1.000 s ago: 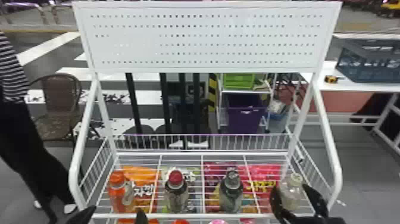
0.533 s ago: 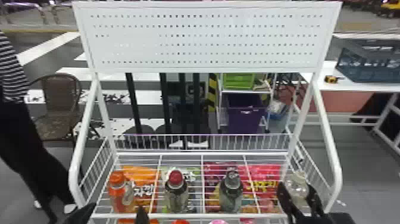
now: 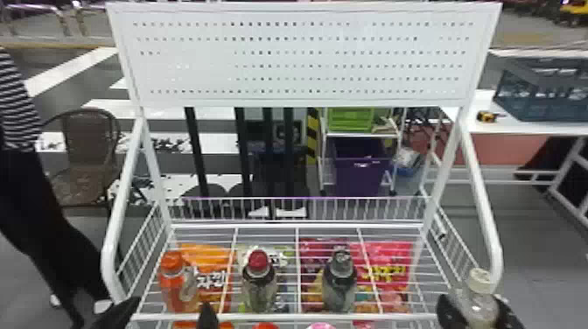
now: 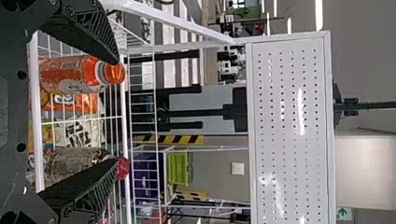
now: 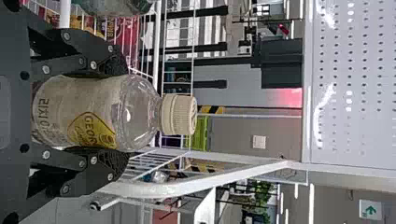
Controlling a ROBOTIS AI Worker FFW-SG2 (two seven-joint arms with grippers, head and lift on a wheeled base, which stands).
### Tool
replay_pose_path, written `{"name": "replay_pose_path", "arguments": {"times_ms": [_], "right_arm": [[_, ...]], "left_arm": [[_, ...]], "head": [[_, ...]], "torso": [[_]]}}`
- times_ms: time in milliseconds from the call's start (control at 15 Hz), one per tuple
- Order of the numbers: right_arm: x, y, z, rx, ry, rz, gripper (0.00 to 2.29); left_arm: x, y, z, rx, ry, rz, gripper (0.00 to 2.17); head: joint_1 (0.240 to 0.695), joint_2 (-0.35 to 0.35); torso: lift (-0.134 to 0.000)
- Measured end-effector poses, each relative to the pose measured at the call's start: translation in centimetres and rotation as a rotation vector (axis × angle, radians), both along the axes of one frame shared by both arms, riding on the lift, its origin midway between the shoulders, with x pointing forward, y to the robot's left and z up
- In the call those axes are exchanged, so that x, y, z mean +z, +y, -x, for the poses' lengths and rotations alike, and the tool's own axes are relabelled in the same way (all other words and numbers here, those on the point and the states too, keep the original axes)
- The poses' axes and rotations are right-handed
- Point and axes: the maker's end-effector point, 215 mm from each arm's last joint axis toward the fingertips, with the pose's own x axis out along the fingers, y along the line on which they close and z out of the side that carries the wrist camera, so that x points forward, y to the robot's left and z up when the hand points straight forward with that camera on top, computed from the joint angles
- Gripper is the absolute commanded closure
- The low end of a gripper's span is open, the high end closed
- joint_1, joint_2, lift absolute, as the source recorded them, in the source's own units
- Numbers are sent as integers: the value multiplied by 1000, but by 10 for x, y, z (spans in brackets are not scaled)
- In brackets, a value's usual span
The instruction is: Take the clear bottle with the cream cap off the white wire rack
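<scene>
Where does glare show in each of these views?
Left wrist view: bright streaks on the perforated panel; right wrist view: similar streaks there, plus small highlights on the clear bottle; head view: the panel's holes partly wash out left of its centre.

The clear bottle with the cream cap (image 5: 95, 111), at the right, carries dark Korean characters on its pale label, beside a yellow, diamond-like emblem (image 5: 95, 130) with lettering across it. At the left, the orange bottle (image 4: 70, 73) has pale print too blurred to make out. Under the wires, the orange bag (image 3: 204, 252) at the left shows big white Korean lettering; the white bag (image 4: 77, 133) just right of it has dark characters, partly hidden, and the pinkish-red bag (image 3: 387, 251) farther right has yellow ones, smeared. Far off, a white wall sign (image 5: 370, 210) bears a green arrow pointing left.
</scene>
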Motion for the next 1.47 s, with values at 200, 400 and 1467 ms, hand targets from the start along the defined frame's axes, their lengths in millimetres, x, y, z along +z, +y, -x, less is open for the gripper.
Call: {"name": "replay_pose_path", "arguments": {"times_ms": [200, 400, 1467], "right_arm": [[29, -15, 32, -21, -36, -11, 1480], [51, -21, 54, -29, -78, 1, 1480], [78, -15, 66, -10, -145, -11, 1480]], "left_arm": [[3, 1, -2, 1, -6, 1, 144], [4, 2, -3, 5, -10, 0, 144], [11, 7, -4, 15, -25, -1, 144]], "head": [[499, 0], [499, 0], [499, 0]], "torso": [[0], [0], [0]]}}
